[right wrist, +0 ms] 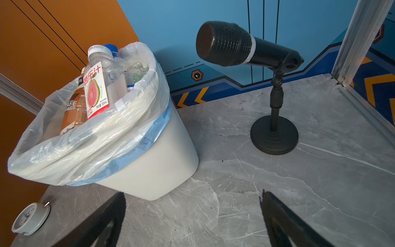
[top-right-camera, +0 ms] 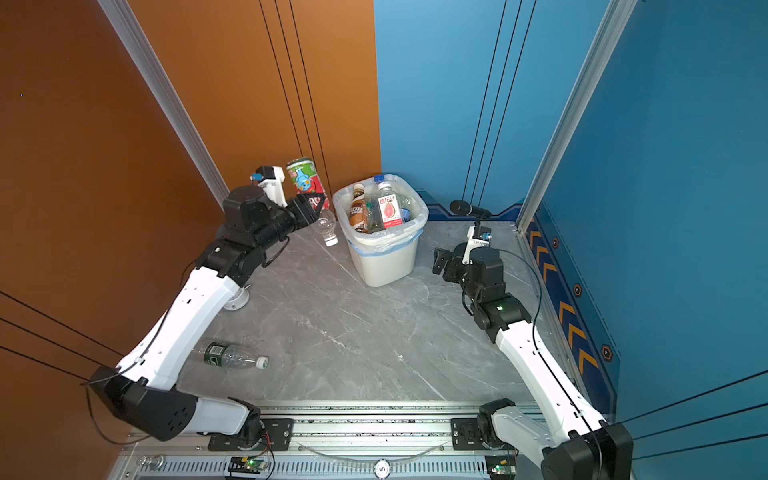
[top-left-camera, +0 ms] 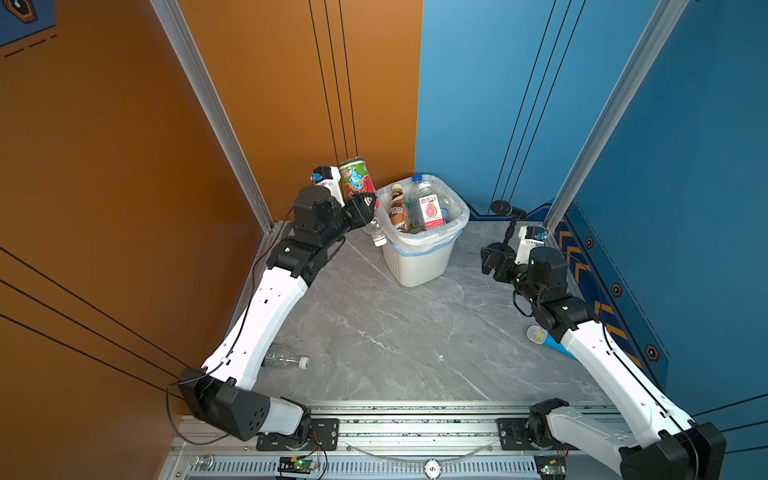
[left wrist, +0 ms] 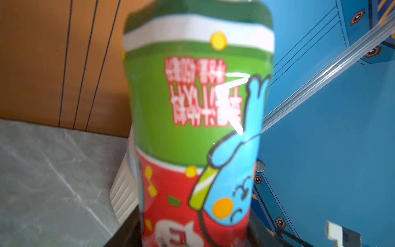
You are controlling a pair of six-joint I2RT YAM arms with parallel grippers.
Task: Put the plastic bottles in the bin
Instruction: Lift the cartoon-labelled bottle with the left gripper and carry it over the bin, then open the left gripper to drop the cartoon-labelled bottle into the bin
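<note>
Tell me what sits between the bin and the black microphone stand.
Nothing: bare tabletop separates bin and microphone stand, clearest in the right wrist view.

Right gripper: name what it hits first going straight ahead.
Probably the bin, low on its white wall. The right gripper aims near that wall's edge, so it might instead pass between bin and microphone stand.

a robotics lab test cell, staged rather than lived in: two white-and-black robot arms (top-left-camera: 266, 307) are bolted to an aluminium rail (top-left-camera: 415, 428) along the lower edge of both top views. small circuit boards (top-left-camera: 297, 463) with green lights sit below it. aluminium frame posts (top-left-camera: 203, 95) rise toward the upper corners between printed orange panels (top-left-camera: 104, 166) and blue panels (top-left-camera: 685, 145), around a grey marble-look tabletop (top-left-camera: 395, 332).
</note>
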